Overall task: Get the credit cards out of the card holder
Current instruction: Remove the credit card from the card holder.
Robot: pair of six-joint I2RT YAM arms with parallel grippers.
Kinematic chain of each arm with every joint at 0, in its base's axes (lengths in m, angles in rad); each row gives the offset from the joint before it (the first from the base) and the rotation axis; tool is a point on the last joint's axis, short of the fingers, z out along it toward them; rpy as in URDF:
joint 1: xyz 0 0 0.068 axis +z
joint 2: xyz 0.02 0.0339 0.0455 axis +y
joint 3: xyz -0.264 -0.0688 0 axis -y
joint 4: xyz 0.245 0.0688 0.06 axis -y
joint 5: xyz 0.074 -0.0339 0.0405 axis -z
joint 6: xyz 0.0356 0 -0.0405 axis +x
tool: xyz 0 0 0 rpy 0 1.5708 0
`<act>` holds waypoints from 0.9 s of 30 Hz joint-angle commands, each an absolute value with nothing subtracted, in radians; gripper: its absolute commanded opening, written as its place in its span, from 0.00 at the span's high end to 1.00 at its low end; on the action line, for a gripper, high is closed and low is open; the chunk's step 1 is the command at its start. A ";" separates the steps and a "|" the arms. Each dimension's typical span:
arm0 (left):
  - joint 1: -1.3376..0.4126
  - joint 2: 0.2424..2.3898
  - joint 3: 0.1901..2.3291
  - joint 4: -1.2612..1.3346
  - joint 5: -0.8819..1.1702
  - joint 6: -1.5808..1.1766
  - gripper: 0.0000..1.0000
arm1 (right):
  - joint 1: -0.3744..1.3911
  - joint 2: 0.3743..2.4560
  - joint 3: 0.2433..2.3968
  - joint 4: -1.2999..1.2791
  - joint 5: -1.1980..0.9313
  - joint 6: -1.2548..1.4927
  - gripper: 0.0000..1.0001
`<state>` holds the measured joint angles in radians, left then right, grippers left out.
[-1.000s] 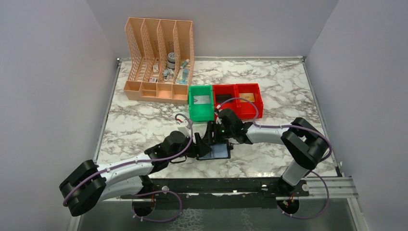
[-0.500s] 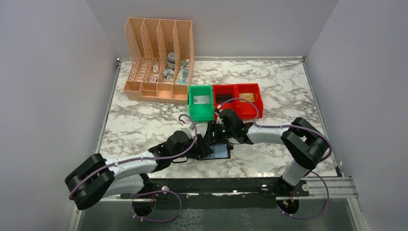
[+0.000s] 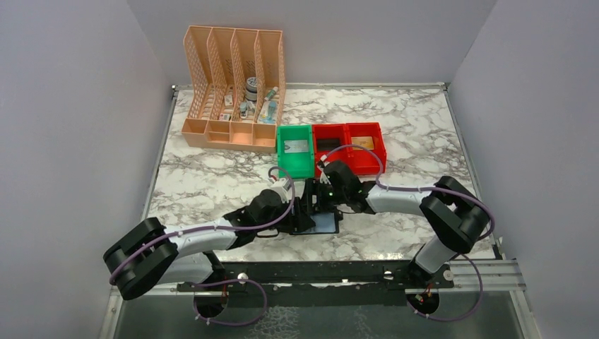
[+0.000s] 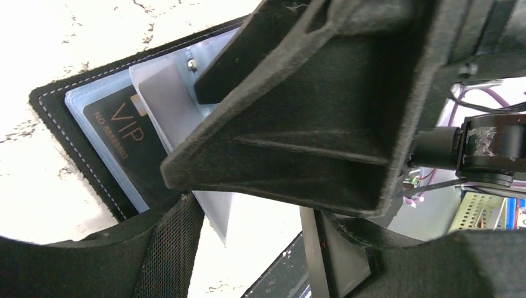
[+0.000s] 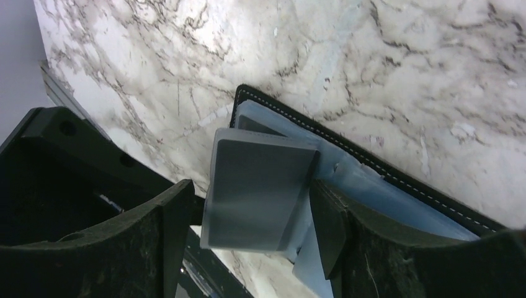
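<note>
Nearest me, both claws meet over the holder (image 3: 326, 224). It lies open and flat on the table (image 3: 212, 183), its long side running left to right between them. My right claw (image 5: 251, 211) straddles a grey card (image 5: 257, 180) tilted up off one end of the holder, the card's long axis running back between the fingers. The jaws stand apart with a sliver of gap on one side, so I judge the card loose, not pinched. My left claw (image 3: 302, 214) is partly spread and the card's lower end runs in between its fingers; whether it grips, I cannot tell. Both claws are equally near.

One black VIP card (image 4: 121, 139) sits in the holder. Farther off is one green bin (image 3: 281, 152) with one white card (image 3: 297, 146), then two red bins (image 3: 346, 145) with one tan card (image 3: 362, 142). Farthest is one organizer (image 3: 233, 70).
</note>
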<state>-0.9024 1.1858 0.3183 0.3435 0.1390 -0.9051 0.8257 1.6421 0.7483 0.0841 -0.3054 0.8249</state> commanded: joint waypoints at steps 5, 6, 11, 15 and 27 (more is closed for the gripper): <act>-0.901 1.241 0.385 0.374 0.164 -0.885 0.41 | 0.811 1.519 0.729 -0.071 -0.205 0.810 0.20; -0.901 1.247 0.390 0.376 0.168 -0.884 0.40 | 0.805 1.506 0.729 -0.093 -0.180 0.813 0.20; -0.902 1.302 0.428 0.388 0.211 -0.867 0.39 | 0.749 1.413 0.686 -0.125 -0.138 0.817 0.20; -0.904 1.368 0.461 0.407 0.247 -0.865 0.39 | 0.698 1.345 0.657 -0.168 -0.095 0.821 0.20; -0.927 1.447 0.525 0.425 0.241 -0.862 0.37 | 0.636 1.205 0.562 -0.102 -0.173 0.812 0.23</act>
<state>-0.9222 1.4517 0.5068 0.3927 0.2382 -0.8776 0.6395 1.2457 0.5945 -0.1596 -0.1299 0.8177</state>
